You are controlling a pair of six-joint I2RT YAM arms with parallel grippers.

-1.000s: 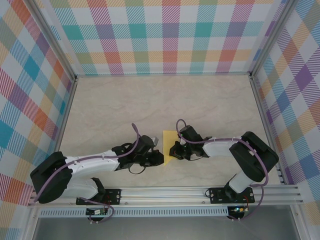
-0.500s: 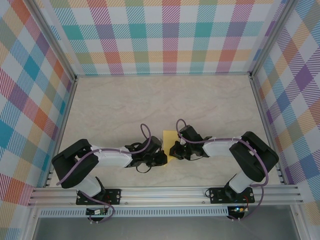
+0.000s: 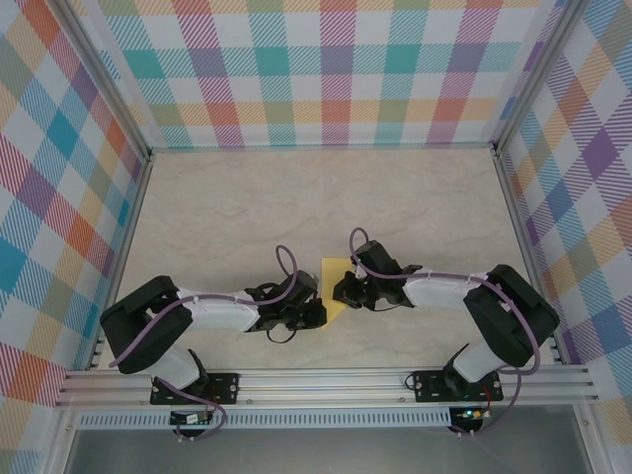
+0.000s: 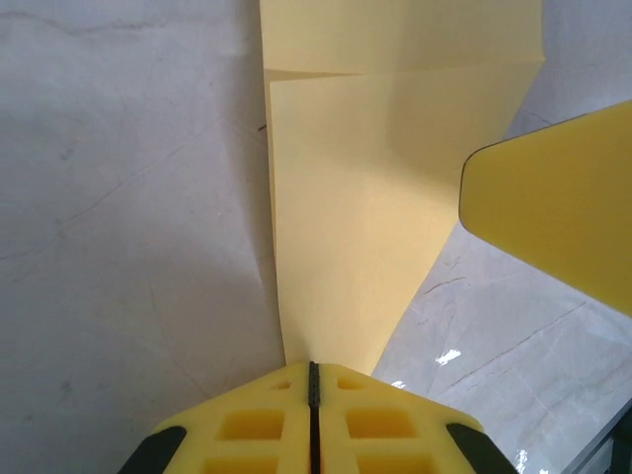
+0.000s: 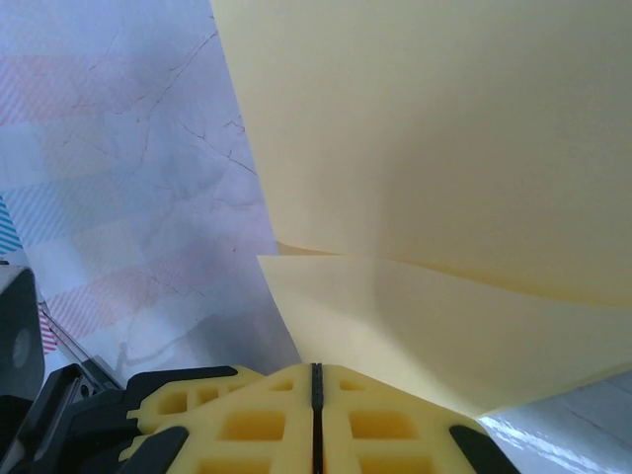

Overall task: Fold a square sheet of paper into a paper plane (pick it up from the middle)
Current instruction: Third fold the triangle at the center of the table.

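left fingers (image 4: 247,427) and right fingers (image 5: 247,420) each shut, empty, at an edge of the yellow paper (image 4: 355,197)

arms: left arm (image 3: 212,311) at 7 o'clock, right arm (image 3: 444,288) at 4 o'clock; white shells, bulky black joints | wiring: purple cable (image 3: 282,259) looped along each arm | mounts: black base plate (image 3: 195,387) under each | left gripper (image 4: 313,367), right gripper (image 5: 316,367): yellow fingers (image 4: 252,427) with square moulded pockets, black corner trim
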